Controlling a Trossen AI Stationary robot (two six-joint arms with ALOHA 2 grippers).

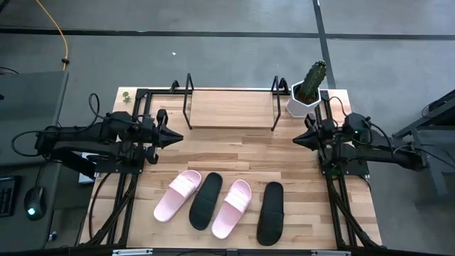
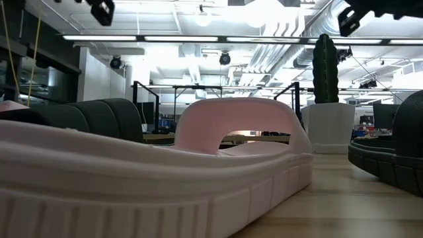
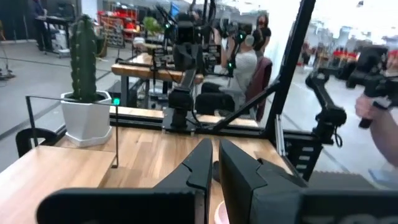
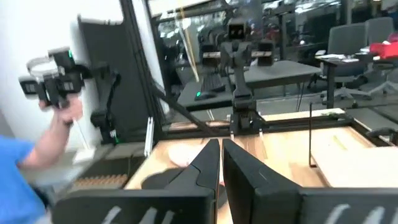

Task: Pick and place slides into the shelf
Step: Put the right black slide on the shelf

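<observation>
On the wooden table (image 1: pixel 242 153), four slides (image 1: pixel 217 203) lie before the shelf (image 1: pixel 231 108); both claws, left (image 1: pixel 176 137) and right (image 1: pixel 299 139), are pinched closed and empty.

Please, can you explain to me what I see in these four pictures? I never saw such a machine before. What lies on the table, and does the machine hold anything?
This is a robot with two dark arms at a wooden table. One picture looks down from above, one looks level from the tabletop, and two come from small cameras on the arms' wrists. In the top picture, the left end effector and the right end effector point toward each other above the table. Both are shut and hold nothing. Near the front edge lie four slides in a row: pink, black, pink, black. At the back stands an empty low shelf, and beside it a cactus in a white pot. The wrist pictures also show people in the room behind.
</observation>
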